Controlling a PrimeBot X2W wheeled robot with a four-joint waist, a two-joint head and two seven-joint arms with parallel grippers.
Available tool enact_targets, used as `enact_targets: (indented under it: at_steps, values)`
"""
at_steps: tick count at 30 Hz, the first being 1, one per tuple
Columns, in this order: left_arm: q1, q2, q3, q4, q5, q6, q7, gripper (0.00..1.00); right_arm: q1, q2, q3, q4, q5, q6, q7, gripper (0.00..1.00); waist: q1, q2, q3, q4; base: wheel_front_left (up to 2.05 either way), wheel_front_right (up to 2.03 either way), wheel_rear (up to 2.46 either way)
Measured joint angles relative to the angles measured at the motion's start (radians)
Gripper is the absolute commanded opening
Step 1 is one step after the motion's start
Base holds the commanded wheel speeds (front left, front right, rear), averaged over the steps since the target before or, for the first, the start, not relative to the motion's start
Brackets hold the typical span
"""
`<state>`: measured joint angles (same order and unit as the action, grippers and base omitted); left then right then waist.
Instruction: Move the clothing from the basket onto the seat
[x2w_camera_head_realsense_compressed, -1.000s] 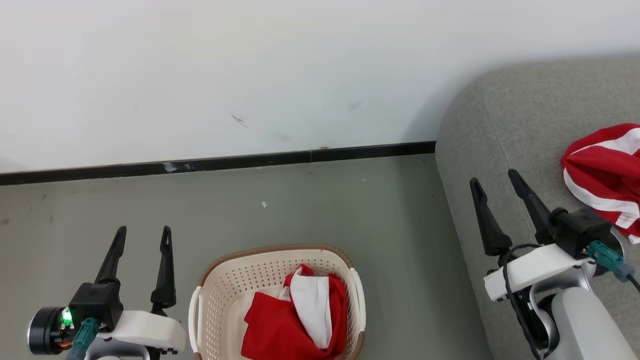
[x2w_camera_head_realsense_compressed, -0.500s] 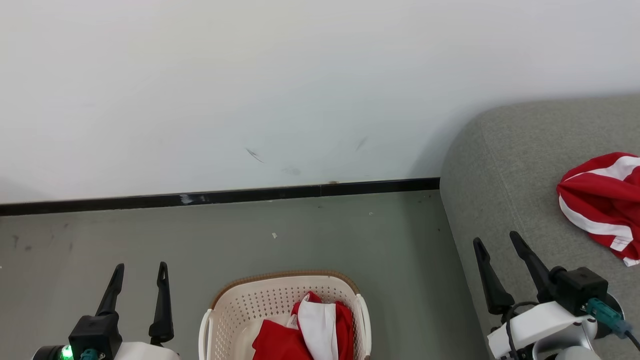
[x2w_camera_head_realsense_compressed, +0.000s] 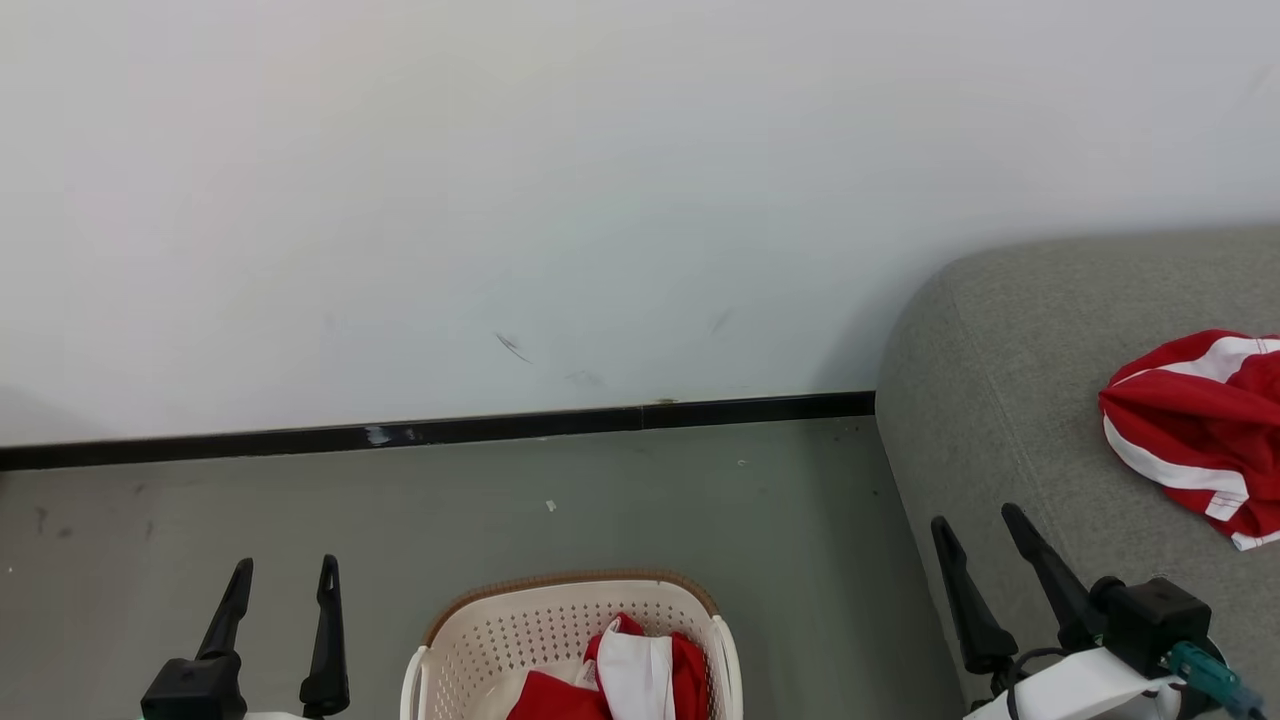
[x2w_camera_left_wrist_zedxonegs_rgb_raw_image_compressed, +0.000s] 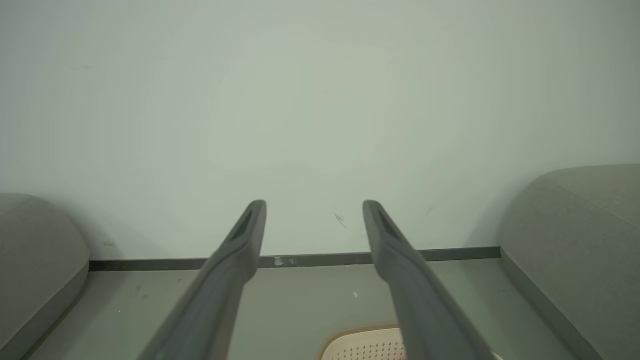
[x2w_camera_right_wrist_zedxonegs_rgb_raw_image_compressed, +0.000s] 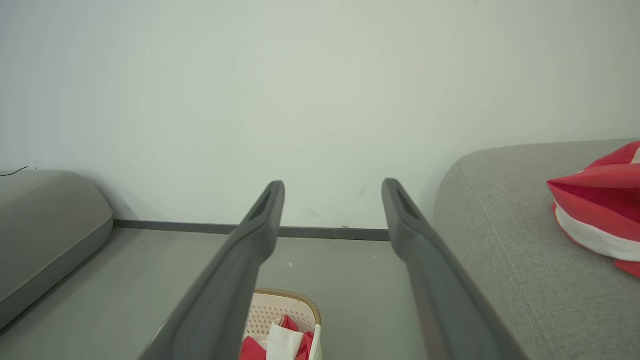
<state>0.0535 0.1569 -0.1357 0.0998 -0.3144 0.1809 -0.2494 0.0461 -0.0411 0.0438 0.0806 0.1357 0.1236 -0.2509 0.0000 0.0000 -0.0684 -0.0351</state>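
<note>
1. left gripper (x2w_camera_head_realsense_compressed: 285, 565), lower left of the head view. Both dark fingers are spread wide with nothing between them, above the floor (x2w_camera_head_realsense_compressed: 600, 500) left of the basket.
2. right gripper (x2w_camera_head_realsense_compressed: 976, 517), lower right. It is likewise wide and empty, its fingers over the seat's front edge.
3. laundry basket (x2w_camera_head_realsense_compressed: 570, 581), bottom centre, on the floor between the 2 grippers. Cream, perforated, brown rim.
4. bunched jersey (x2w_camera_head_realsense_compressed: 630, 670), red with a white panel uppermost, inside the basket toward its right side. Not yet moved.
5. striped jersey (x2w_camera_head_realsense_compressed: 1190, 430), right edge, crumpled on the grey seat (x2w_camera_head_realsense_compressed: 1000, 400). By the look of it, 1 piece is delivered.

Handling note (judgement): the step in hand is probably the reach down for item 4.
- Aim at the raised white fold and pinch deep enough to catch several layers.
- Lift straight up clear of the rim before swinging right, so trailing cloth does not drag or tip the light basket.

Surroundings:
- White wall (x2w_camera_head_realsense_compressed: 500, 200).
- Black skirting board (x2w_camera_head_realsense_compressed: 500, 428).
- A 2nd cushion (x2w_camera_right_wrist_zedxonegs_rgb_raw_image_compressed: 45, 225) at the left of the right wrist view.
- Open floor lies between basket and seat. The basket's right wall and handle look like the nearest snag.
</note>
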Motion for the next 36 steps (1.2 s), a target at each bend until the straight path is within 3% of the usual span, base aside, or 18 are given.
enact_targets:
  at_steps: [25, 36]
  values:
    - [0.016, -0.016, 0.029, -0.010, 0.012, -0.018, 0.000, 1.00, 0.039, 0.000, 0.023, -0.057, 0.000, 0.000, 0.000, 1.00, 0.0000, 0.0001, 0.018, 0.000, 0.00, 0.00, 0.00]
    - [0.020, 0.005, 0.031, 0.002, 0.026, -0.030, 0.000, 1.00, 0.052, 0.000, 0.028, -0.087, -0.003, 0.000, 0.000, 1.00, 0.0000, 0.0000, 0.044, 0.000, 0.00, 0.00, 0.00]
